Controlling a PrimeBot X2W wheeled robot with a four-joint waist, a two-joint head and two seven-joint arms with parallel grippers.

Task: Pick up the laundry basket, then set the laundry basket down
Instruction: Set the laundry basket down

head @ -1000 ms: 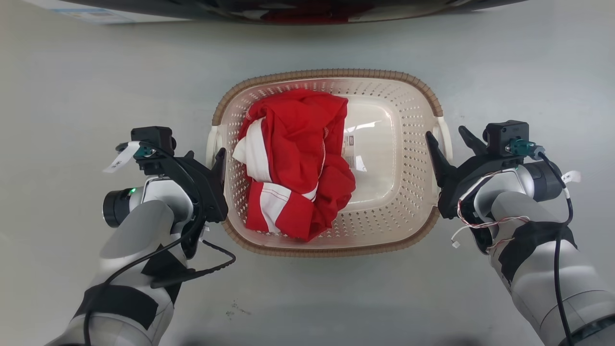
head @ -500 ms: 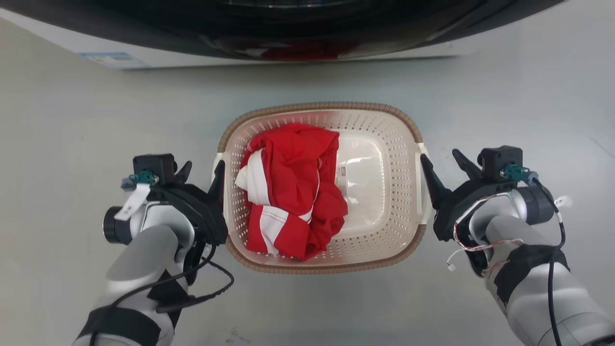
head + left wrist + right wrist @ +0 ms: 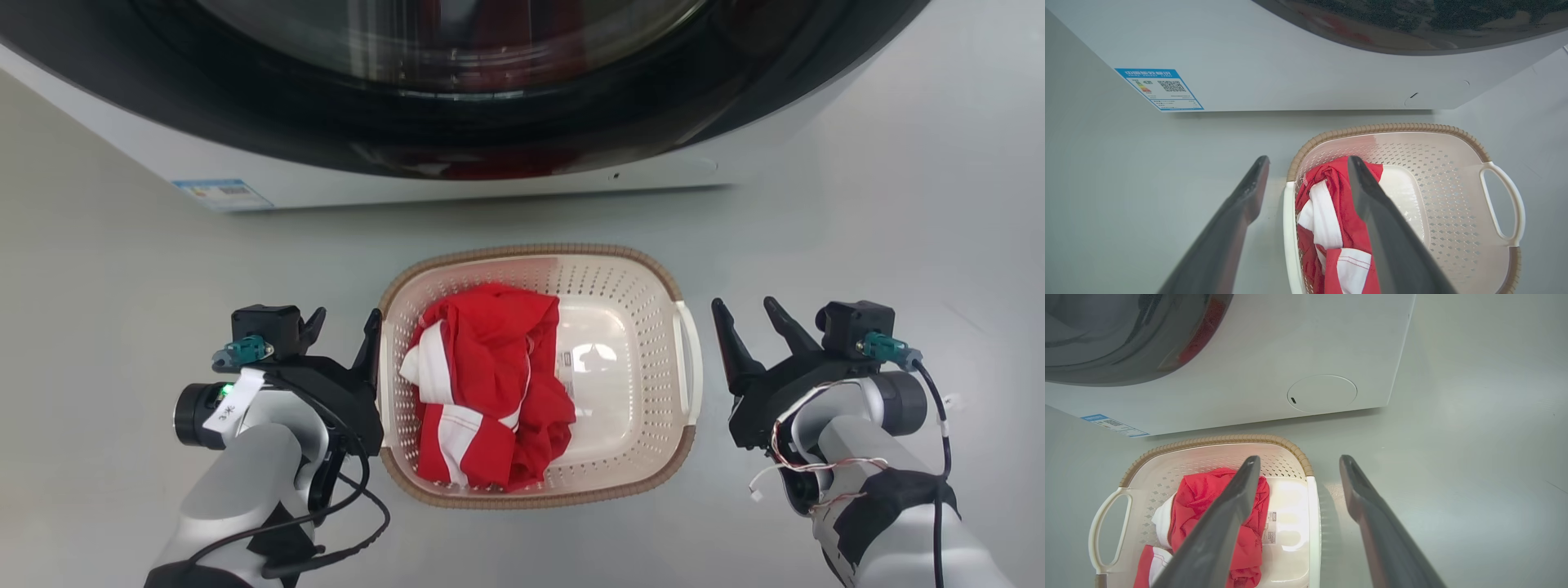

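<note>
Right pincer (image 3: 743, 304), fingers apart, now clear of the laundry basket (image 3: 531, 247); left pincer (image 3: 348, 313) likewise apart, alongside.

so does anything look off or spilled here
Nothing stands out. The laundry basket sits level on the floor before the washing machine, red-and-white garment bunched inside, nothing spilled; left gripper and right gripper are open.

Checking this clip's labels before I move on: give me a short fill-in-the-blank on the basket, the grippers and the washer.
1. The laundry basket holds a crumpled ____ and white garment.
2. That garment lies toward the robot's ____ side of the basket.
3. The left gripper and the right gripper both have their fingers ____.
4. The white washer beyond the basket bears a ____ label.
Missing words: red; left; open; blue.
</note>
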